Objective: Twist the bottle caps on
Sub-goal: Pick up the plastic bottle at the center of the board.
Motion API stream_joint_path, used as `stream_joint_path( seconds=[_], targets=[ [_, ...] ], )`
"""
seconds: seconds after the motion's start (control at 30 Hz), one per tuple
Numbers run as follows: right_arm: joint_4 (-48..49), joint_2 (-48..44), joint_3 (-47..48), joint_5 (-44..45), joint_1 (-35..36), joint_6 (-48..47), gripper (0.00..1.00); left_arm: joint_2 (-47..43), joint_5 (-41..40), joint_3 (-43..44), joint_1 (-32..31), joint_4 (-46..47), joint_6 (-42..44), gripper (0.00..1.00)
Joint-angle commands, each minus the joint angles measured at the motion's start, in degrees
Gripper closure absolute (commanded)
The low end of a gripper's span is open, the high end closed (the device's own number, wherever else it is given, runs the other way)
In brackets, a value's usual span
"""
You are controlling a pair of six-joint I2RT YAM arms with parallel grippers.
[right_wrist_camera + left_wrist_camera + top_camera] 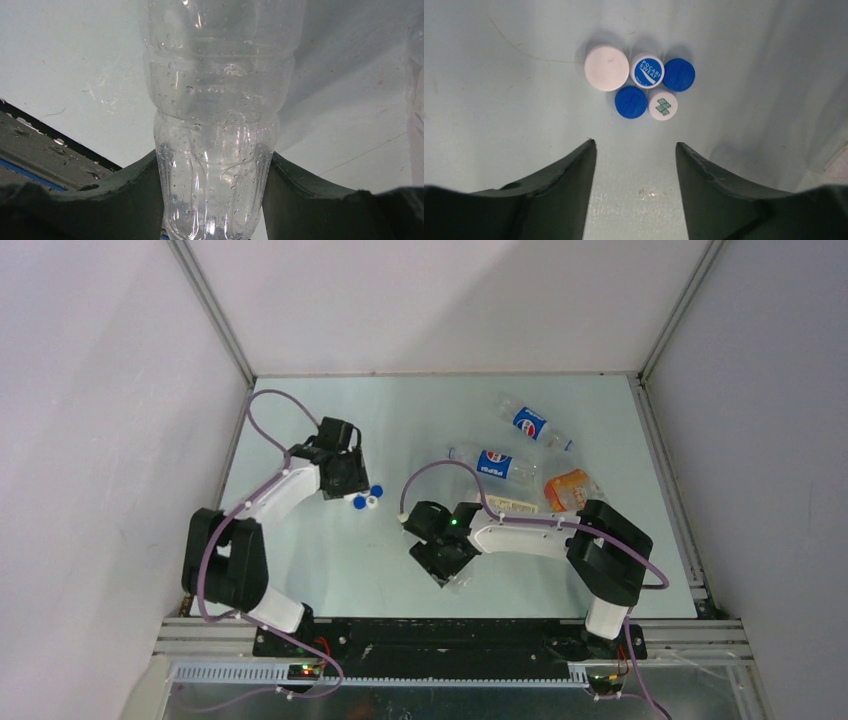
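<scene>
Several bottle caps (647,71) lie bunched together on the table, seen in the left wrist view. They are a large plain white cap (606,67), two blue caps (630,101), one white with a blue print and one white with a green mark (662,105). My left gripper (635,150) hovers just short of them, open, with only bare table between its fingers. In the top view the caps (366,499) sit right beside the left gripper (345,475). My right gripper (214,154) is shut on a clear, wet, label-free bottle (215,100) near the table's front middle (445,552).
Three bottles lie at the back right: two with blue labels (530,424) (495,464) and one with an orange label (568,490). A white-labelled one (510,503) lies against the right arm. Walls enclose the table; a metal rail (45,155) runs near the right gripper.
</scene>
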Motion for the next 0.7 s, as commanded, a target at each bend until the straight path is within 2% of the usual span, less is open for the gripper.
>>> stream_joint_path(
  seconds=[0.0,0.43,0.67],
  targets=[
    [0.7,-1.9,-1.0,-0.1,0.6,-0.9,0.52,4.7,-1.5,4.2,-0.3,2.0,0.3,0.43],
    [1.3,-1.3,-1.3,-0.4,1.0,-1.1,0.54,14.5,-2.0,10.1,-0.9,2.8,0.6,0.56],
    [1.4,-1.0,-1.4,-0.4,1.1,-1.5,0.54,17.1,-2.5,10.3,-0.9,3.3,0.2,0.57]
  ],
)
